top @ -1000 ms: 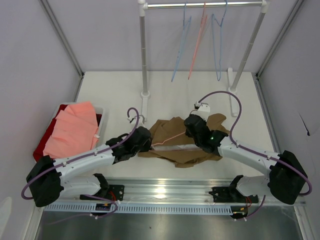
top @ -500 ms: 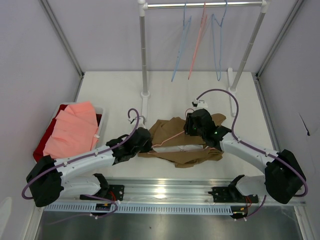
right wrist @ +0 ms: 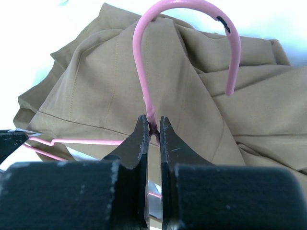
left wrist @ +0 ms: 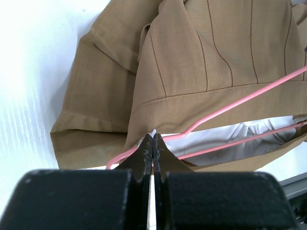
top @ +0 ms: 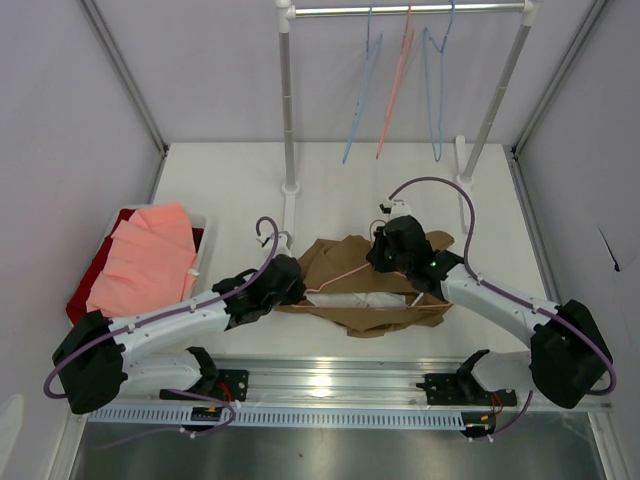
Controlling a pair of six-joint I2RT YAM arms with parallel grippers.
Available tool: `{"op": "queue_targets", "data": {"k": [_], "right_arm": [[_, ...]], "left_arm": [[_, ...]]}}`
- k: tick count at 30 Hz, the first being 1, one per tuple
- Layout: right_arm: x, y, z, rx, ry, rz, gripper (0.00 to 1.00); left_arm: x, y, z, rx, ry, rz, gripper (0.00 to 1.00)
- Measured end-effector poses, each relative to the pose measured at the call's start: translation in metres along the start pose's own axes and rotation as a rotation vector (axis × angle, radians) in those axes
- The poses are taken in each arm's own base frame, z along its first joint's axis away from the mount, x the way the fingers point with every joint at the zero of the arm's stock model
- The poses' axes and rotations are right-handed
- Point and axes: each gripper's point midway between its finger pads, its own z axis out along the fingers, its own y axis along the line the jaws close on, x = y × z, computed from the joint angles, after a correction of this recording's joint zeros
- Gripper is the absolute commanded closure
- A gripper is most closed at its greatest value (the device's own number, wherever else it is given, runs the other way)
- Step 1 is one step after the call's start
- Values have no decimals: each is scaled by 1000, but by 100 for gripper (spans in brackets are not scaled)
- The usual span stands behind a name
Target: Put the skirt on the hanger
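The tan-brown skirt [top: 345,262] lies crumpled on the table between my two arms, its white lining showing at the opening. The pale-pink hanger [top: 347,273] lies over it, its lower bar crossing above the lining in the left wrist view. My left gripper [top: 295,286] is shut on the skirt's left edge [left wrist: 206,57], a white sliver pinched at its tips [left wrist: 153,136]. My right gripper [right wrist: 153,123] is shut on the hanger's neck just below the hook [right wrist: 135,48], which curves up over the skirt [right wrist: 96,86]. From above, my right gripper's tips are over the skirt's middle.
A clothes rack [top: 288,120] stands at the back with thin blue hangers [top: 437,90] and a reddish one [top: 394,95] on its rail. A bin [top: 200,232] at the left holds a salmon-pink folded garment [top: 145,262] over red cloth. A metal rail [top: 330,385] runs along the near edge.
My right gripper closed on the hanger's neck. The skirt's opening now shows more white lining. The left arm stayed put.
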Motion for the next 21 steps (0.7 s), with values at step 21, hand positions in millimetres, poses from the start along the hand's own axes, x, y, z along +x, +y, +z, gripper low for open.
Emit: {"op": "queue_targets", "data": {"k": [21], "right_arm": [[-14,-34,-24,153,-131,49,100]], "left_arm": [[5,13,-1,-56,13,10,100]]}}
